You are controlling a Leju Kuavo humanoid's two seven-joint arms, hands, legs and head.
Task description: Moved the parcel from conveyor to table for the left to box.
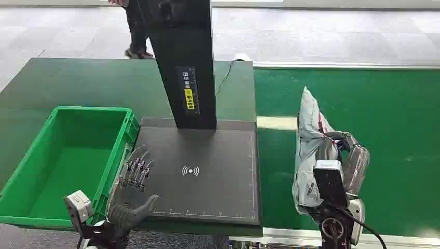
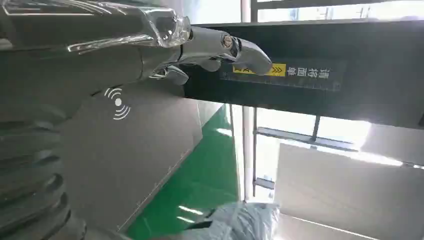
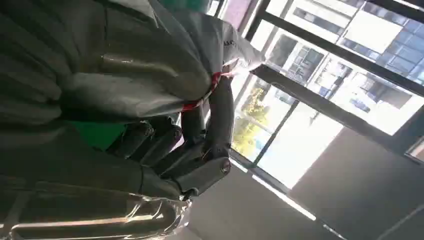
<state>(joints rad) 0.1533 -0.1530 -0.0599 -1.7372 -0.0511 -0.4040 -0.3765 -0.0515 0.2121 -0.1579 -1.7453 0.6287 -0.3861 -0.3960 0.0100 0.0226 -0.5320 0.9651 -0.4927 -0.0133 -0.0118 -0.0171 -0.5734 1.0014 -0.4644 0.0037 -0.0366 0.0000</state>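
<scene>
In the head view, the right hand (image 1: 346, 155) grips the parcel (image 1: 310, 150), a crumpled grey-white mailer bag standing on end above the green conveyor (image 1: 394, 135). The parcel's lower part is partly covered by the wrist camera and arm. Left of the belt lies a dark scanner plate (image 1: 207, 176) with a wireless mark, and a tall black post (image 1: 187, 62) with a yellow label rises from its far edge. The left hand (image 1: 132, 189) hovers open, fingers spread, at the plate's near left corner, just beside the green box (image 1: 67, 155). A person's legs (image 1: 136, 31) show at the far edge, cut off by the frame.

In the left wrist view, the left hand (image 2: 150, 45) has its fingers stretched out with nothing in them, before the plate (image 2: 130, 145) and post (image 2: 310, 75). A bit of the parcel (image 2: 245, 222) peeks in at the picture's edge.

In the right wrist view, dark fingers (image 3: 200, 145) wrap around the parcel (image 3: 135, 65), which has a red strip at its creased part. Windows (image 3: 320, 85) fill the background.
</scene>
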